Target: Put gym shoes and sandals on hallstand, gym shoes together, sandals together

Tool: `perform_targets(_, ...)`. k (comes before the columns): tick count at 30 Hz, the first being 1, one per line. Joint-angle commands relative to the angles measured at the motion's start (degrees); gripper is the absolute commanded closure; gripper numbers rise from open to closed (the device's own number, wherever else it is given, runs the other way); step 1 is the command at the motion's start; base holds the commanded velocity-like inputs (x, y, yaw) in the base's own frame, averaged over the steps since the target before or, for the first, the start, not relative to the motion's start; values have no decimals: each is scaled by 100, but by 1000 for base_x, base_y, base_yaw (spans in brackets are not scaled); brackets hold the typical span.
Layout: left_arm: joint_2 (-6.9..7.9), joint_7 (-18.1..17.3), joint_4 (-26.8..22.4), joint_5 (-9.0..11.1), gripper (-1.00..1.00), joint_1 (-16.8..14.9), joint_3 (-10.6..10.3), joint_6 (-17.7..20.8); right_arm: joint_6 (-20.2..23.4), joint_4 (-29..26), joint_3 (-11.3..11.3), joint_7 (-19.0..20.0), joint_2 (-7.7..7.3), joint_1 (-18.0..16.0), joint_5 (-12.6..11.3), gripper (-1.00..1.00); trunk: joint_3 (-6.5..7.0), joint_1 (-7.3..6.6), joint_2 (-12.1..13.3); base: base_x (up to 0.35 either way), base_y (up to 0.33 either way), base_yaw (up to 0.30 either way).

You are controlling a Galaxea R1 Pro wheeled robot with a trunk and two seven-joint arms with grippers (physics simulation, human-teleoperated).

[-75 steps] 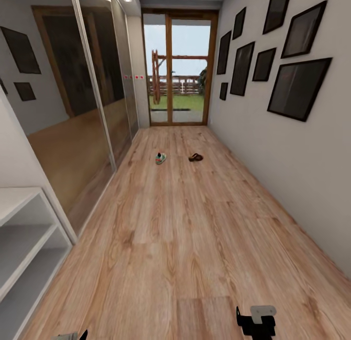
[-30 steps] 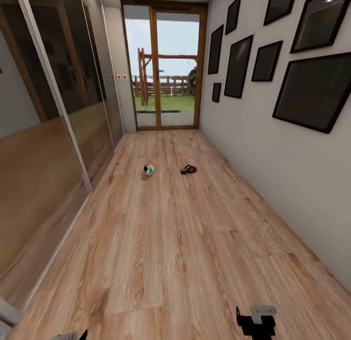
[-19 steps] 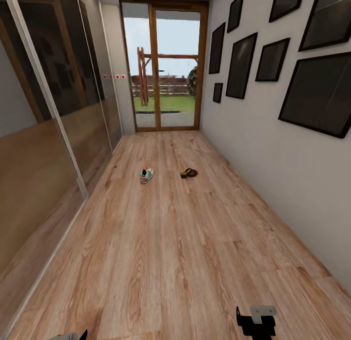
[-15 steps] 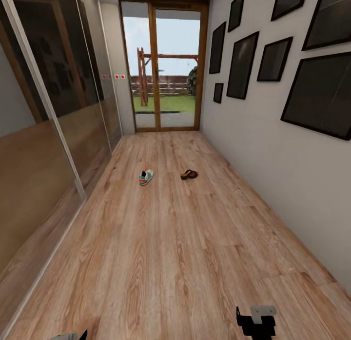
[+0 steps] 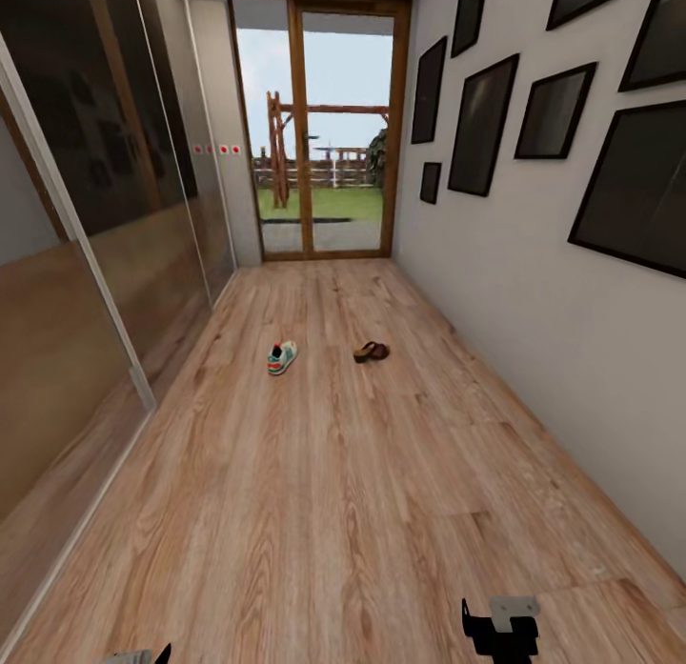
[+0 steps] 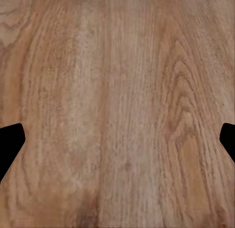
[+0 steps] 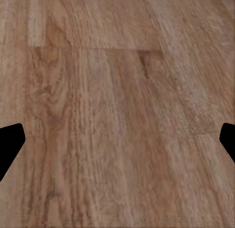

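One gym shoe (image 5: pixel 281 357), white with a teal sole and a red heel patch, lies on the corridor floor (image 5: pixel 343 512) some way ahead, left of centre. One dark brown sandal (image 5: pixel 371 352) lies to its right, about a shoe's length apart. My right gripper (image 5: pixel 500 628) sits at the bottom edge of the head view, far short of both. A tip of my left gripper (image 5: pixel 152 655) peeks in at the bottom left. In the wrist views the left gripper (image 6: pixel 117 139) and the right gripper (image 7: pixel 117 139) are open over bare planks. The hallstand is out of view.
Mirrored sliding doors (image 5: pixel 86 264) line the left side. The right wall (image 5: pixel 534 302) carries several dark picture frames (image 5: pixel 484 123). A glazed wooden door (image 5: pixel 319 169) closes the far end. Open plank floor stretches between me and the shoes.
The camera has moved forward down the corridor. The white shelf unit at the left has dropped out of view, and the shoe and sandal look nearer. Both grippers stay as they were.
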Motion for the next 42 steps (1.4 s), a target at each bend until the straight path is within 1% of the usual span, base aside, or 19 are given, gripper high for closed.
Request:
perform_targets(1, -2, -58, 6, 14, -100, -5, 39, 0, 2, 5, 19, -60, 0, -3, 60, -100, -5, 2, -2, 337, 0, 0)
perform_targets(33, -2, -58, 6, 14, -100, -4, 39, 0, 2, 5, 16, -60, 0, -3, 59, -100, -5, 2, -2, 337, 0, 0)
perform_targets(42, -2, -58, 6, 14, -100, 0, 39, -1, 2, 5, 14, -60, 0, -3, 61, -100, -5, 2, -2, 334, 86, 0)
